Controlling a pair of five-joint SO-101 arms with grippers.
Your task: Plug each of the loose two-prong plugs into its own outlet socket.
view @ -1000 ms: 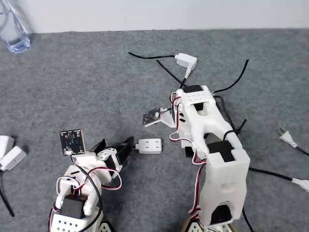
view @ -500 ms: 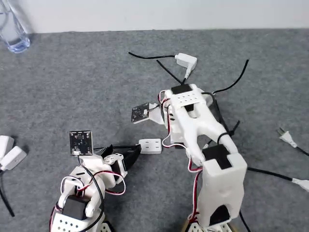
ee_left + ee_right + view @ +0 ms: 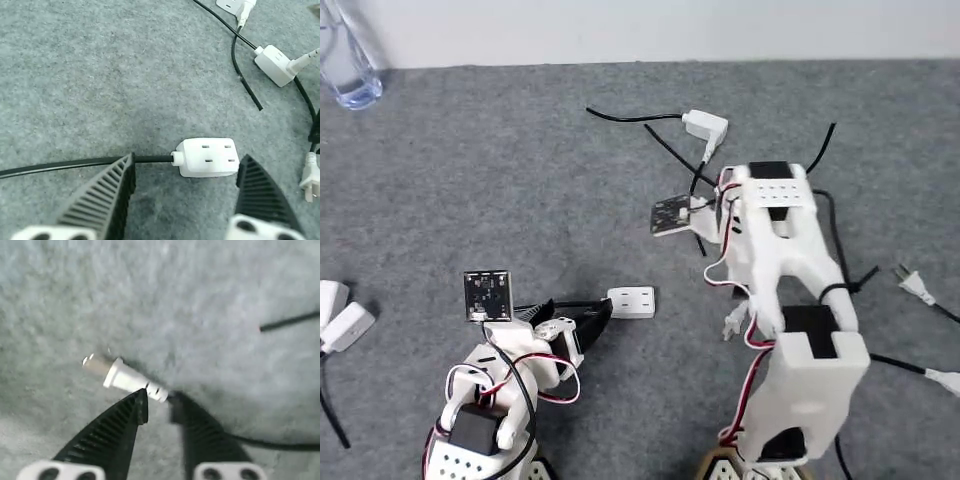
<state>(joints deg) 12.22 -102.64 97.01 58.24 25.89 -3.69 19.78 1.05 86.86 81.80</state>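
On the grey bench: one two-prong plug lying loose, one outlet socket straddled.
The right end effector is opening just above the plug's neck, where the black cord joins, with the prongs sticking out free. The left end effector stands spread either side of the socket, apart from it. Both pieces look light, hard and smooth. A neck hold would probably let the plug swivel, so its flat body would steer better. The socket will likely slide unless clamped.
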